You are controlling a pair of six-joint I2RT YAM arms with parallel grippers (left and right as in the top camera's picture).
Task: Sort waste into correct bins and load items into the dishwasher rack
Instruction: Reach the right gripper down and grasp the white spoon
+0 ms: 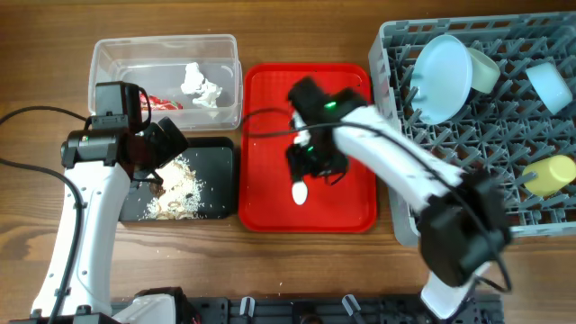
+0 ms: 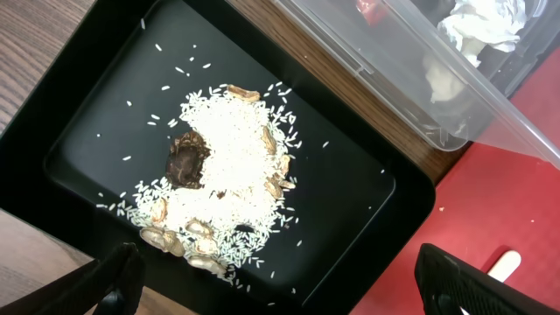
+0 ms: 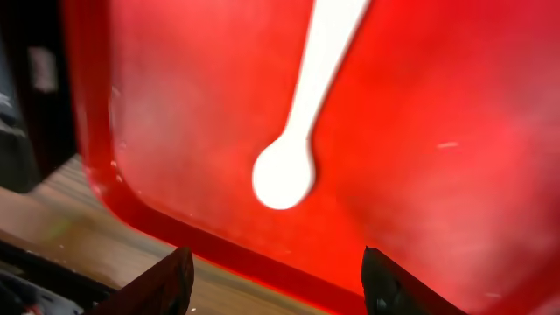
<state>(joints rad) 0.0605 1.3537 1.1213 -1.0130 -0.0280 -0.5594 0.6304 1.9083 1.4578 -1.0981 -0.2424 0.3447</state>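
1. My left gripper [image 2: 280,267] hangs over the black tray [image 2: 79,114], its fingers [image 2: 118,280] spread wide with nothing between them
2. The food scraps [image 2: 232,166] lie in that tray: a heap of white rice with peanuts along its edges and one dark lump on the heap's left side in the wrist view. Loose grains are scattered over the tray floor around it
3. The clear tub [image 1: 108,54] sits just behind the black tray. Inside it I see the white tissue [image 1: 200,83] and, nearer the left arm, the red wrapper [image 1: 162,103]
4. My right gripper [image 3: 276,276] is low over the red serving tray [image 3: 455,192], its fingers also apart and holding nothing
5. The white spoon [image 3: 284,175] lies flat on the red tray, its bowl end close to the tray's front rim and its handle running away toward the middle. Neither finger touches it
6. The dishwasher rack [image 1: 468,180] stands just right of the red tray. In it, the light blue plate [image 1: 441,76] is propped on edge among the pegs, with the pale green bowl [image 1: 484,67] right beside it. The light blue bowl [image 1: 549,85] is toward the far right corner, and the yellow cup [image 1: 551,175] lies on its side by the right edge
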